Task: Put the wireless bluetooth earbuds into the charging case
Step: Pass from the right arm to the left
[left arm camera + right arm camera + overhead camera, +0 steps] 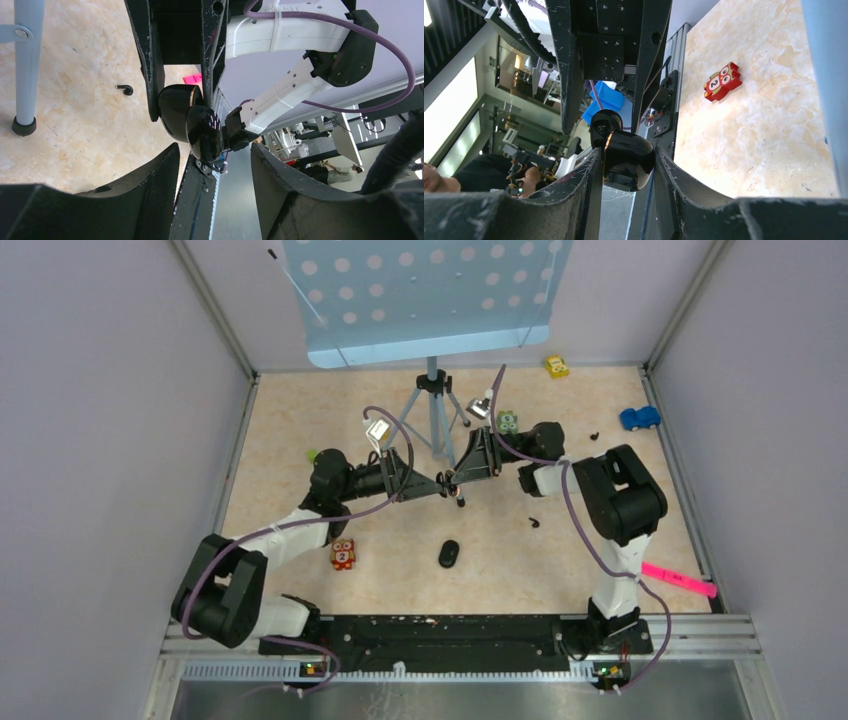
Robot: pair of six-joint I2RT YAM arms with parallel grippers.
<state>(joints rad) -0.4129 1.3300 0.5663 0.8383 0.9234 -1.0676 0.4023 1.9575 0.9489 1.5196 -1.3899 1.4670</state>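
Beige marbled worktop (pixel 400 575), lilac walls. Mid-air above it, the glossy black rounded charging case (pixel 626 160) sits clamped in the right pincer (pixel 626 156). The left pincer (pixel 215 167) stands half-wide beside it, holding nothing. Both tiny black earbuds (pixel 534 522) lie loose on the worktop, so neither is inserted yet.

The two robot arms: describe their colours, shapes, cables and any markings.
Both the left arm and right arm have white links between bulky black rounded joint housings. A purple cable runs along each. The fingers are black, wedge-shaped, scuffed, with finely meshed inner pads. No lettering shows.
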